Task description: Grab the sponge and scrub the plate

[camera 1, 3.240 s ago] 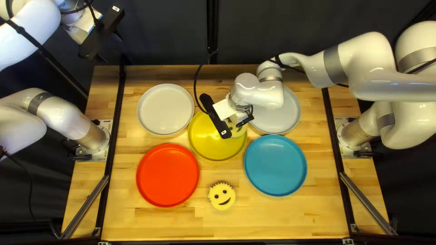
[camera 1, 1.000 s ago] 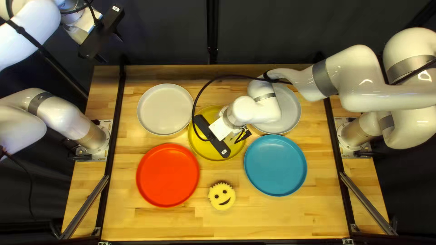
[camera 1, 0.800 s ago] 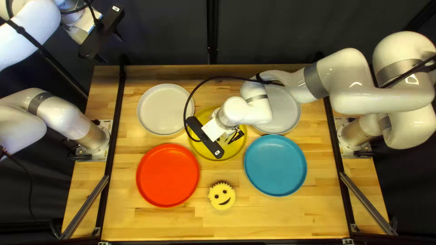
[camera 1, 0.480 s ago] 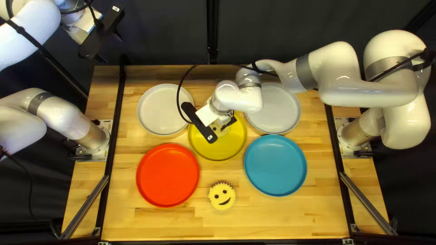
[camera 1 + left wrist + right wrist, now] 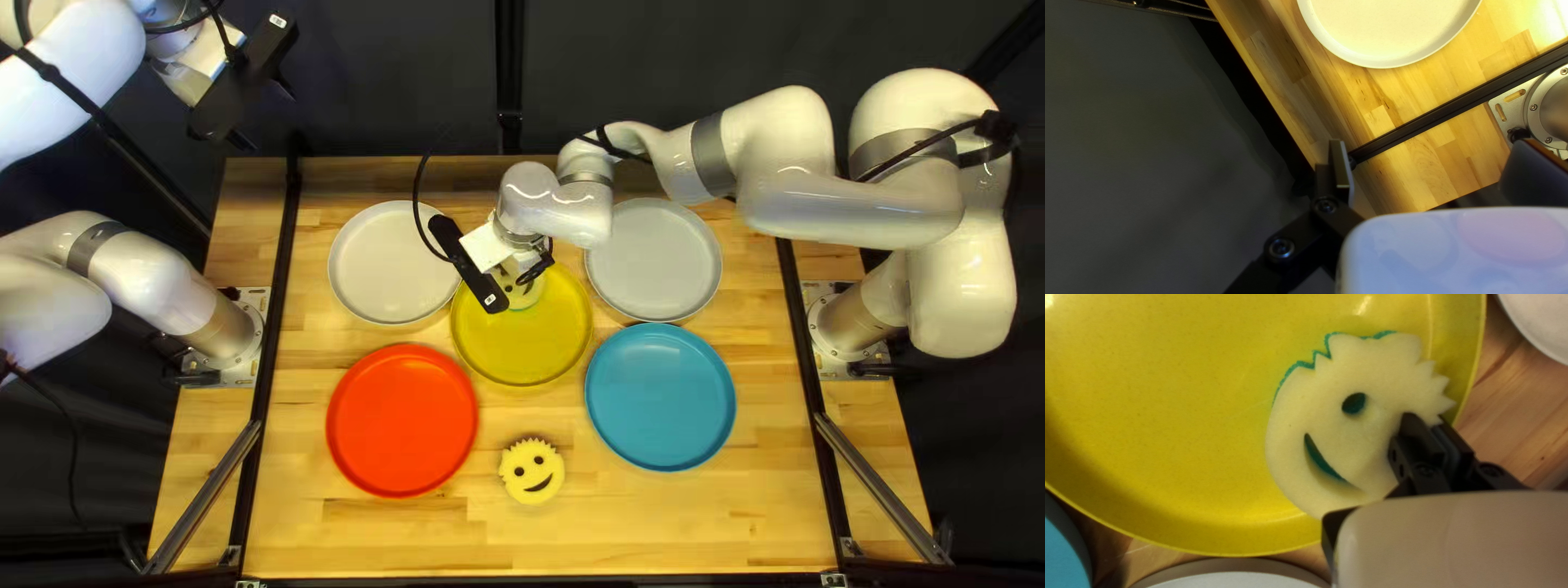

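Nearest, a spare sponge (image 5: 532, 470) lies on the table, while farther in, at the yellow plate's (image 5: 523, 343) far side, the scrubbing sponge (image 5: 1377, 435) is pinched near its edge between the closed fingers of the right gripper (image 5: 1428, 420). Light, even pressure should be kept and strokes turned short of the rim, lest the sponge be twisted or the plate dragged. Beyond, the left gripper (image 5: 1432, 147) is held spread and empty, best left well clear.
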Tool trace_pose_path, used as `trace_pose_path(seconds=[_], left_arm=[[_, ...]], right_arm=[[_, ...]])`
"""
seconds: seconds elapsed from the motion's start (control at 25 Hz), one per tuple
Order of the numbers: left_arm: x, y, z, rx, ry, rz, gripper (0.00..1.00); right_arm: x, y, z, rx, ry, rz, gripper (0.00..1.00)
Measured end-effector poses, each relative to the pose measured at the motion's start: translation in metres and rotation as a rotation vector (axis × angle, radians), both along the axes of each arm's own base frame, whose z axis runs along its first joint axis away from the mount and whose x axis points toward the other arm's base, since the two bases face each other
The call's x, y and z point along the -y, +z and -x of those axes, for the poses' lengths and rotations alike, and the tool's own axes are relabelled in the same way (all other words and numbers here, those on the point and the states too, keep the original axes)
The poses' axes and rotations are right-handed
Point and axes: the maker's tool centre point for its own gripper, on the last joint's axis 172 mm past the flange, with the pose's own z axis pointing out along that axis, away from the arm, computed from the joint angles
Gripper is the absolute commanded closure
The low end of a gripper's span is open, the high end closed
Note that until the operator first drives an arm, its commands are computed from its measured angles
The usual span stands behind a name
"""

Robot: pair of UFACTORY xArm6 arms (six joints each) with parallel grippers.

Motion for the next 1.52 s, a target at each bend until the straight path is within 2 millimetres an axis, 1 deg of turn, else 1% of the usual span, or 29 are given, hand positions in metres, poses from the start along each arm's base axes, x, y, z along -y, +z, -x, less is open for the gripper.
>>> trace_pose_path(seconds=[0.12, 0.28, 0.4, 0.6, 0.88, 1.0, 1.08, 1.24, 1.52], left_arm=[[0.0, 0.0, 0.0, 0.0, 0.0, 0.0, 0.0], [0.0, 0.0, 0.0, 0.0, 0.0, 0.0, 0.0], [0.0, 0.0, 0.0, 0.0, 0.0, 0.0, 0.0], [0.0, 0.0, 0.0, 0.0, 0.0, 0.0, 0.0], [0.0, 0.0, 0.0, 0.0, 0.0, 0.0, 0.0], [0.0, 0.0, 0.0, 0.0, 0.0, 0.0, 0.0], [0.0, 0.0, 0.0, 0.0, 0.0, 0.0, 0.0], [0.0, 0.0, 0.0, 0.0, 0.0, 0.0, 0.0], [0.0, 0.0, 0.0, 0.0, 0.0, 0.0, 0.0]], right_arm=[[-0.018, 0.001, -0.006, 0.004, 0.014, 0.008, 1.0], [-0.035, -0.001, -0.016, -0.004, 0.022, 0.015, 1.0], [-0.037, -0.003, -0.022, -0.019, 0.019, 0.019, 1.0], [-0.014, -0.007, -0.021, -0.047, -0.008, 0.013, 1.0], [0.024, -0.008, -0.013, -0.081, -0.057, -0.001, 1.0], [0.031, -0.007, -0.01, -0.091, -0.072, -0.005, 1.0], [0.031, -0.007, -0.01, -0.093, -0.078, -0.007, 1.0], [0.019, -0.008, -0.015, -0.09, -0.071, -0.007, 1.0], [-0.018, -0.004, -0.021, -0.076, -0.028, 0.01, 1.0]])
